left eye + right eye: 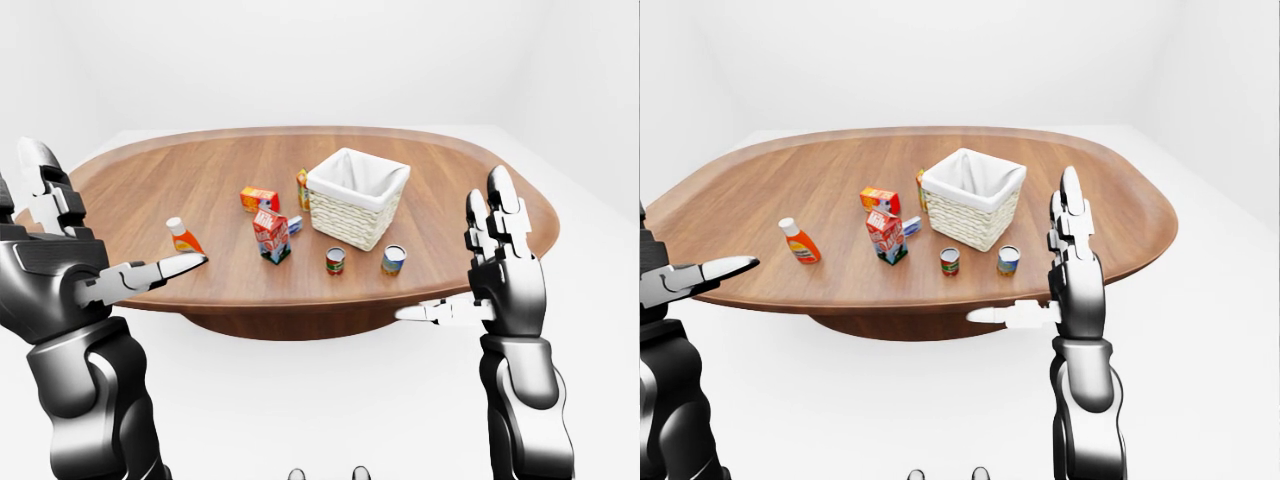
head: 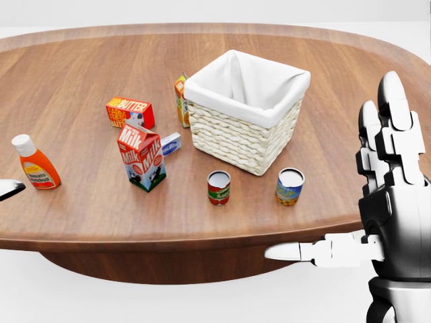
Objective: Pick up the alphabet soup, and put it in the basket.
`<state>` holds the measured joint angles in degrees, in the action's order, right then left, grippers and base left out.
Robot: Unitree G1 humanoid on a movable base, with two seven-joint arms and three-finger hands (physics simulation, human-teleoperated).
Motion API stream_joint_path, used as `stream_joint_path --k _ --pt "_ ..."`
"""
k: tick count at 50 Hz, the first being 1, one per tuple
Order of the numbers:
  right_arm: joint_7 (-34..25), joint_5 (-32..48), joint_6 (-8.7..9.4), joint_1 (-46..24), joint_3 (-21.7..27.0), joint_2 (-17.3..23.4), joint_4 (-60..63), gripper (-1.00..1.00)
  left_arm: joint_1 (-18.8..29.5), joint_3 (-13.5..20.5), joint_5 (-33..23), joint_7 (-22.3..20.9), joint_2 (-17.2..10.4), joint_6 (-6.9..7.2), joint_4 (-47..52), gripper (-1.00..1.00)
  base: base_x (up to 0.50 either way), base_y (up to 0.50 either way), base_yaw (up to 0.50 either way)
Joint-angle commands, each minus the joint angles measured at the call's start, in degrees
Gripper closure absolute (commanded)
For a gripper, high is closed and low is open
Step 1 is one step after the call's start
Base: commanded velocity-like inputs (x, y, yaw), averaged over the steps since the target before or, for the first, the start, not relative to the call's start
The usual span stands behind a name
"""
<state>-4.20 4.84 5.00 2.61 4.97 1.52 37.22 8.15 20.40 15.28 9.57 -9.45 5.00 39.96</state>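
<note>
The alphabet soup (image 2: 290, 187), a small can with a blue and yellow label, stands upright on the wooden table (image 2: 81, 215), just below the right corner of the basket (image 2: 240, 136). The basket is woven, white-lined and holds nothing that I can see. My right hand (image 2: 337, 182) is raised at the right of the head view, fingers straight up and thumb pointing left, open and well clear of the can. My left hand (image 1: 115, 210) is raised at the left of the left-eye view, also open and holding nothing.
A red-labelled can (image 2: 218, 188) stands left of the soup. A milk carton (image 2: 142, 157), a butter box (image 2: 129, 112), an orange ketchup bottle (image 2: 36, 163), a small blue box (image 2: 170, 144) and an orange carton (image 2: 181, 100) beside the basket fill the table's left half.
</note>
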Motion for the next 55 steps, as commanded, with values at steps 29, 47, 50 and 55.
stream_joint_path --k 29,47,50,55 --pt "-0.21 0.37 0.0 0.14 -0.13 -0.09 0.21 -1.0 0.14 0.15 -0.34 0.07 -0.11 0.0 0.36 -1.0 0.0 -0.15 0.0" --pt "-0.09 0.35 0.0 -0.08 -0.22 -0.09 0.29 -1.0 0.31 0.13 -0.52 0.25 -0.15 0.0 -0.08 -1.0 0.0 -0.15 0.0" --pt "-0.03 0.37 0.0 -0.22 -0.24 -0.07 -0.14 -1.0 0.17 -0.01 -0.55 0.3 -0.09 0.0 0.3 -1.0 0.0 -0.14 0.0" --pt "-0.02 0.37 0.0 0.0 -0.21 -0.08 0.09 -1.0 0.04 0.37 -0.28 0.22 -0.13 0.0 0.65 -1.0 0.0 -0.15 0.0"
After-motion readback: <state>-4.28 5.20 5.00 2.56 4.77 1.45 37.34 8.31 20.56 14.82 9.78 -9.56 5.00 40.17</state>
